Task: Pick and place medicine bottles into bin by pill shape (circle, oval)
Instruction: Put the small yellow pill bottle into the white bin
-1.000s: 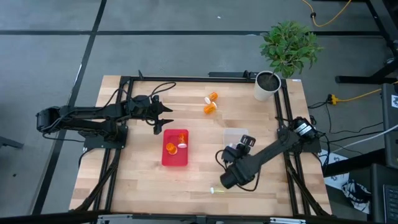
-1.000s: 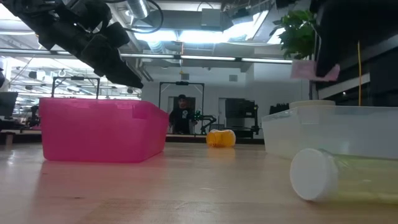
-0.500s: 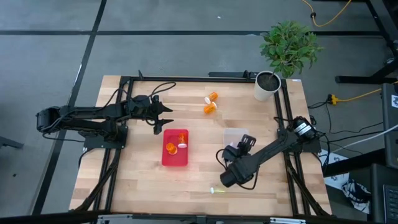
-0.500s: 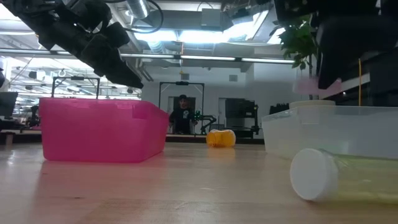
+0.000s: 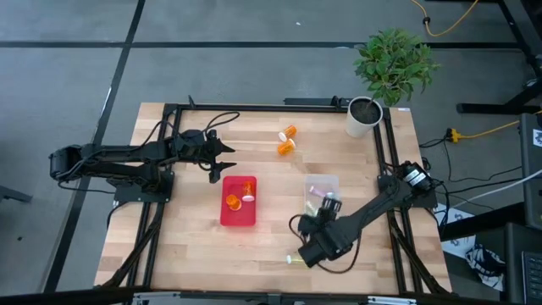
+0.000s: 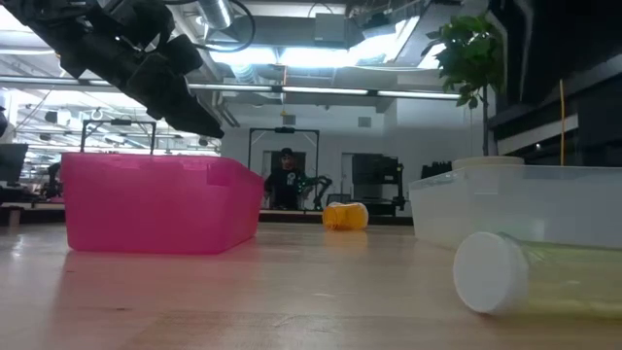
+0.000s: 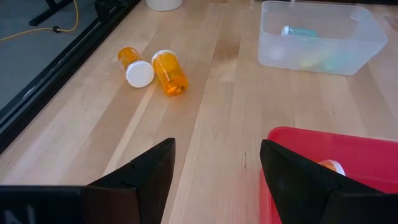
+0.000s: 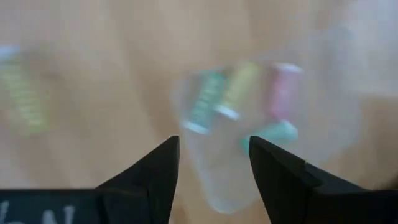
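1. Two orange bottles (image 5: 288, 140) lie near the table's (image 5: 186, 246) far edge; one pale yellow-green bottle (image 5: 296, 259) lies on its side by the near edge.
2. Right gripper (image 5: 312, 252), jaws parted and empty, is over the clear bin (image 5: 322, 182).
3. Left gripper (image 5: 222, 161), open, waits above bare table just behind the pink bin (image 5: 238, 219).
4. Bottle's pill shape unreadable.

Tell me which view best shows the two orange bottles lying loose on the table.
The left wrist view: both orange bottles lie side by side on bare wood, white caps visible. The high view shows them small, near the table's far edge. The low view shows one orange shape far back. The right wrist view shows neither.
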`<state>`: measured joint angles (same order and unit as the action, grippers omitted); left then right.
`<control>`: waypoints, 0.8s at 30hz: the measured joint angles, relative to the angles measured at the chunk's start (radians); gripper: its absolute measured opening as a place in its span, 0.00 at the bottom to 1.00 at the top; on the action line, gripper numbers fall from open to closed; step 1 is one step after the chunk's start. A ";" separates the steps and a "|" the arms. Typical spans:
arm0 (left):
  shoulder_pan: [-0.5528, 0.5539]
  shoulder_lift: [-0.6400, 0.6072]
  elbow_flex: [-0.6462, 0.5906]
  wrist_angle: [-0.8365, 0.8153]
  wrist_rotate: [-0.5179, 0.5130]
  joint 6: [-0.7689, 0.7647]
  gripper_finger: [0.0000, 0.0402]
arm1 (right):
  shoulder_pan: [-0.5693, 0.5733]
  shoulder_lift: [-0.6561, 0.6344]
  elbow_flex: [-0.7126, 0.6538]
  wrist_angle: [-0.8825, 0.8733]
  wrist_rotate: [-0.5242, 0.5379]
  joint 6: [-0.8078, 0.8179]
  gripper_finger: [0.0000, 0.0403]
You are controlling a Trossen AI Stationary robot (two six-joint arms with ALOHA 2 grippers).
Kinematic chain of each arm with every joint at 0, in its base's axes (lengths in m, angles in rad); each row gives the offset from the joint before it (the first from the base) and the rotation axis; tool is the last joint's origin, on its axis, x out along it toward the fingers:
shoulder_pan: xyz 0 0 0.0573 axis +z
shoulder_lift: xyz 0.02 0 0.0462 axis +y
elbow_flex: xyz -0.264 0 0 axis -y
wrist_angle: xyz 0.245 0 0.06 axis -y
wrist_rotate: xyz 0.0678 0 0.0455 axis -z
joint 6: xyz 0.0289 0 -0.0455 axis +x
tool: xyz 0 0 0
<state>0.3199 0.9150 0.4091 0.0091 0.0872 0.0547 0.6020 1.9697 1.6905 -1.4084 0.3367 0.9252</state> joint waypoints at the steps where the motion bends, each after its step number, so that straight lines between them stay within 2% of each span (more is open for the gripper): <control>1: 0.000 0.000 0.000 0.000 0.000 0.000 0.57 | 0.010 0.000 0.000 0.039 -0.004 -0.035 0.49; 7: 0.000 0.000 0.000 0.000 0.000 0.000 0.57 | 0.060 0.000 -0.003 0.324 -0.132 -0.225 0.49; 12: 0.000 0.000 0.000 0.000 0.000 0.000 0.57 | 0.077 0.003 -0.025 0.518 -0.178 -0.278 0.49; 16: 0.000 0.000 0.000 0.000 0.000 -0.001 0.57 | 0.072 0.022 -0.026 0.515 -0.184 -0.277 0.49; 20: 0.000 0.000 0.000 0.000 0.000 0.000 0.57 | 0.052 0.060 -0.027 0.526 -0.269 -0.280 0.49; 24: 0.000 0.000 0.000 0.000 0.000 0.000 0.57 | 0.035 0.108 -0.027 0.524 -0.286 -0.321 0.49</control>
<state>0.3200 0.9150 0.4091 0.0090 0.0870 0.0544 0.6369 2.0782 1.6634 -0.8844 0.0509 0.6046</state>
